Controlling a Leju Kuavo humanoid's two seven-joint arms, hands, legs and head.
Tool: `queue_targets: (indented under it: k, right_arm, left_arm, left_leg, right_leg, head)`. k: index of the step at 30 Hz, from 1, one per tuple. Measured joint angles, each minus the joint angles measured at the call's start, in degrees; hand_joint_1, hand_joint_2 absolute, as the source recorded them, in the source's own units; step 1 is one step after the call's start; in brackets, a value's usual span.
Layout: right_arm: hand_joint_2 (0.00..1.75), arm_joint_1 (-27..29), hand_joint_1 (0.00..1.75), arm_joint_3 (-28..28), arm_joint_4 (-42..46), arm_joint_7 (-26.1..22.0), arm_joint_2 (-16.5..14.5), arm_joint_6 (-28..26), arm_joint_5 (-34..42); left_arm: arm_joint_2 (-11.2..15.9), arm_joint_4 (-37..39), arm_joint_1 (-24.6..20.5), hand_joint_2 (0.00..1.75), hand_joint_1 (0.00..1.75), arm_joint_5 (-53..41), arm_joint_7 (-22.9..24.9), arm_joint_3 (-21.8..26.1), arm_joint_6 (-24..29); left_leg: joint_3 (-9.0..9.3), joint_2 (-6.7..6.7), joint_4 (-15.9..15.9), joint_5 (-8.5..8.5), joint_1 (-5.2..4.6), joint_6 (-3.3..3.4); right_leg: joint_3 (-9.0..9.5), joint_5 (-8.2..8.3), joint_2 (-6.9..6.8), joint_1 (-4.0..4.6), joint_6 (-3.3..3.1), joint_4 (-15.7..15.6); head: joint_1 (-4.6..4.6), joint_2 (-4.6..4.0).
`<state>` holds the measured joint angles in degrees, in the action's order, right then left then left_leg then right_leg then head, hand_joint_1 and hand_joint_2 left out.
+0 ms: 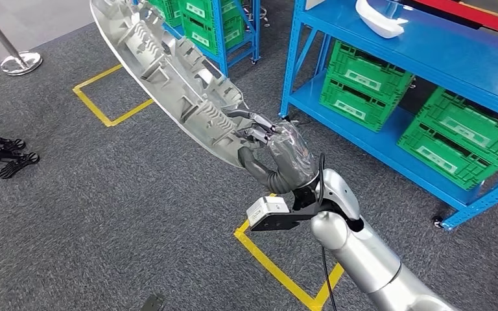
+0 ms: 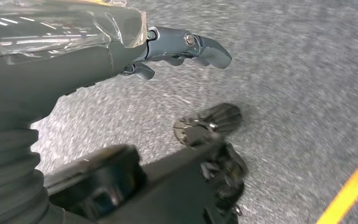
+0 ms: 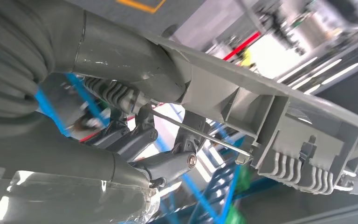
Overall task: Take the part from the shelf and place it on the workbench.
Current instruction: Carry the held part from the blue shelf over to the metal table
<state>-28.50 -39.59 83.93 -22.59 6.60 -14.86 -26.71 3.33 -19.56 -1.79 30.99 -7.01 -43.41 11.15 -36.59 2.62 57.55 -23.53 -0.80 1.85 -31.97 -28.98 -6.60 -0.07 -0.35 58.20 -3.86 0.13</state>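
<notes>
1. Grey moulded plastic, long and curved, the part [image 1: 168, 78] is held up in the air above the carpeted floor [image 1: 104, 194], its ribbed inner side facing the head view; one end sits in the robot's hand and the other runs up out of the top of the picture.
2. The right hand [image 1: 275, 152] grips the near end of the part; its fingers [image 1: 256, 126] curl over the ribbed face, and in the right wrist view the thumb [image 3: 121, 51] presses on the part's ribbed inner side while the dark fingers [image 3: 168, 163] close in on the same side.
3. The left hand [image 2: 121, 46] hangs over the carpet holding nothing, its fingers [image 2: 200, 46] loosely curled and close together.
4. Blue metal shelving [image 1: 389, 52] stands to the right, with green crates [image 1: 363, 81] on its lower level and a white moulded piece [image 1: 379, 19] on top.
5. A second blue rack with green crates [image 1: 201, 19] stands behind the part.
6. Yellow tape lines [image 1: 107, 107] mark the floor.
</notes>
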Motion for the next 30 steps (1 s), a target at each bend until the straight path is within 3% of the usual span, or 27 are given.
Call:
queue_targets:
  k: [2, 4, 6, 7, 9, 10, 12, 14, 15, 17, 19, 21, 22, 23, 25, 27, 28, 30]
  right_arm:
    - [1.75, -0.4, 1.75, -0.5, -0.1, 0.2, -0.4, 0.0, 0.0]
    - [1.75, -0.6, 1.75, -0.9, -0.3, 0.8, -0.3, -0.2, -0.3]
    - [1.75, -0.4, 1.75, -1.2, -0.3, 1.6, -0.1, -0.5, -0.8]
    - [1.75, -0.3, 1.75, -1.3, -0.3, 1.9, -0.1, -0.6, -1.1]
    - [1.75, -0.1, 1.75, -1.4, -0.3, 2.3, 0.0, -0.8, -1.5]
    - [1.75, 0.0, 1.75, -1.4, -0.3, 2.4, 0.1, -1.0, -1.7]
    - [1.75, 0.1, 1.75, -1.3, -0.2, 2.5, 0.1, -1.3, -2.1]
    - [1.75, 0.2, 1.75, -1.3, 0.0, 2.5, -0.1, -1.4, -2.4]
    - [1.75, 0.2, 1.75, -1.3, 0.0, 2.6, -0.2, -1.4, -2.6]
    - [1.75, 0.2, 1.75, -1.3, 0.3, 2.7, -0.5, -1.4, -2.8]
    - [1.75, 0.3, 1.75, -1.2, 0.4, 2.7, -0.7, -1.4, -2.9]
    - [1.75, 0.4, 1.75, -1.2, 0.4, 2.8, -0.7, -1.3, -2.9]
    - [1.75, 0.5, 1.75, -1.2, 0.4, 2.8, -0.8, -1.3, -3.0]
    - [1.75, 0.5, 1.75, -1.2, 0.4, 2.8, -0.9, -1.3, -3.0]
    - [1.75, 0.5, 1.75, -1.1, 0.5, 2.8, -1.1, -1.2, -3.0]
    - [1.75, 0.5, 1.75, -1.0, 0.6, 2.8, -1.2, -1.2, -3.1]
    - [1.75, 0.6, 1.75, -0.9, 0.6, 2.8, -1.3, -1.2, -3.1]
    - [1.75, 0.6, 1.75, -0.8, 0.9, 2.8, -1.4, -1.2, -3.1]
  left_arm:
    - [-0.3, 0.1, 0.2, 1.75, 0.00, 0.2, 0.0, 0.1, 0.3]
    - [-0.7, 0.2, 0.2, 1.75, 0.00, 0.2, -0.3, 0.2, 0.5]
    - [-0.9, 0.4, 0.3, 1.75, 0.00, 0.0, -0.5, 0.1, 0.5]
    - [-0.9, 0.5, 0.3, 1.75, 0.00, -0.2, -0.7, 0.1, 0.5]
    - [-0.9, 0.7, 0.3, 1.75, 0.00, -0.4, -0.9, 0.0, 0.4]
    - [-0.9, 0.8, 0.2, 1.75, 0.00, -0.5, -1.1, 0.0, 0.4]
    - [-0.8, 0.9, 0.1, 1.75, 0.00, -0.6, -1.3, 0.0, 0.4]
    - [-0.6, 1.1, 0.0, 1.75, 0.00, -0.6, -1.4, 0.0, 0.4]
    - [-0.6, 1.1, 0.0, 1.75, 0.00, -0.6, -1.5, 0.0, 0.4]
    - [-0.5, 1.2, -0.2, 1.75, 0.00, -0.6, -1.5, 0.0, 0.4]
    - [-0.6, 1.2, -0.7, 1.75, 0.00, -0.6, -1.5, -0.1, 0.4]
    - [-0.6, 1.2, -0.9, 1.75, 0.00, -0.5, -1.5, -0.1, 0.3]
    - [-0.6, 1.2, -0.9, 1.75, 0.00, -0.5, -1.5, -0.2, 0.4]
    - [-0.6, 1.2, -0.9, 1.75, 0.00, -0.5, -1.5, -0.2, 0.4]
    - [-0.4, 1.2, -1.0, 1.75, 0.00, -0.5, -1.5, -0.2, 0.4]
    - [-0.2, 1.2, -1.2, 1.75, 0.00, -0.5, -1.4, -0.2, 0.5]
    - [-0.2, 1.2, -1.2, 1.75, 0.00, -0.5, -1.4, -0.2, 0.6]
    - [-0.1, 1.2, -1.0, 1.75, 0.00, -0.5, -1.3, -0.2, 0.6]
  left_leg:
    - [1.00, -1.61, -1.3, 0.68, 0.48, 0.38]
    - [1.14, -3.49, -1.6, 0.91, 0.67, 0.54]
    - [1.14, -5.58, -1.5, 0.82, 0.74, 0.44]
    - [1.15, -6.62, -1.3, 0.73, 0.83, 0.30]
    - [1.08, -8.62, -0.7, 0.33, 1.15, -0.31]
    - [0.91, -9.49, -0.2, 0.04, 1.21, -0.75]
    - [0.43, -10.73, 0.5, -0.35, 1.26, -1.52]
    - [0.09, -11.56, 0.7, -0.39, 1.40, -1.95]
    - [-0.14, -11.03, 0.9, -0.53, 1.40, -2.16]
    - [-1.65, -7.63, 3.8, -2.08, 1.31, -2.65]
    - [-5.34, -3.77, 10.9, -5.11, 1.41, -3.07]
    - [-8.53, -2.68, 16.5, -6.68, 1.57, -3.07]
    - [-8.54, -2.54, 16.3, -5.96, 1.53, -2.88]
    - [-7.26, -2.25, 13.7, -4.33, 1.38, -2.49]
    - [-2.96, 0.23, 5.9, -1.26, 0.59, -1.14]
    - [-0.56, 2.40, 1.6, -0.47, -0.23, 0.05]
    - [-0.47, 2.37, 1.3, -0.61, -0.40, 0.33]
    - [0.38, 0.90, -0.1, -0.12, -0.34, 0.70]
  right_leg:
    - [-1.41, -1.59, 2.87, -0.20, -0.01, 3.2]
    - [-5.39, -4.34, 5.83, -0.45, -0.25, 10.8]
    - [-8.75, -5.29, 6.49, -0.57, 0.23, 15.9]
    - [-8.88, -4.29, 6.58, -0.72, 0.81, 15.0]
    - [-6.22, -0.43, 7.54, -1.36, 2.20, 7.8]
    - [-4.70, 1.19, 8.42, -1.57, 2.48, 4.3]
    - [-3.16, 2.58, 9.62, -1.63, 1.84, 1.2]
    - [-3.00, 2.64, 9.01, -1.47, 0.67, 1.3]
    - [-2.87, 2.63, 8.51, -1.48, 0.27, 1.2]
    - [-2.49, 2.50, 7.43, -1.52, -0.52, 1.1]
    - [-2.23, 2.21, 6.17, -1.01, -1.12, 1.1]
    - [-2.08, 1.95, 4.77, -0.56, -1.41, 1.1]
    - [-1.97, 1.81, 4.10, -0.35, -1.49, 1.1]
    - [-1.81, 1.65, 3.43, -0.12, -1.54, 1.1]
    - [-1.35, 1.35, 2.20, 0.28, -1.55, 0.9]
    - [-0.96, 1.14, 1.01, 0.31, -1.28, 0.6]
    - [-0.81, 1.08, 0.34, 0.27, -1.06, 0.4]
    - [-0.26, 0.93, -0.47, 0.26, -0.63, -0.2]
  head:
    - [0.13, 0.00]
    - [0.29, 0.01]
    - [0.37, 0.00]
    - [0.36, 0.00]
    - [0.39, -0.01]
    - [0.47, -0.01]
    - [0.54, 0.00]
    - [0.54, 0.01]
    - [0.51, 0.01]
    - [0.05, 0.00]
    - [-0.40, 0.00]
    - [-0.43, 0.00]
    - [-0.44, 0.00]
    - [-0.45, 0.00]
    - [-0.35, 0.00]
    - [-0.25, -0.01]
    - [-0.21, -0.01]
    - [-0.23, 0.00]
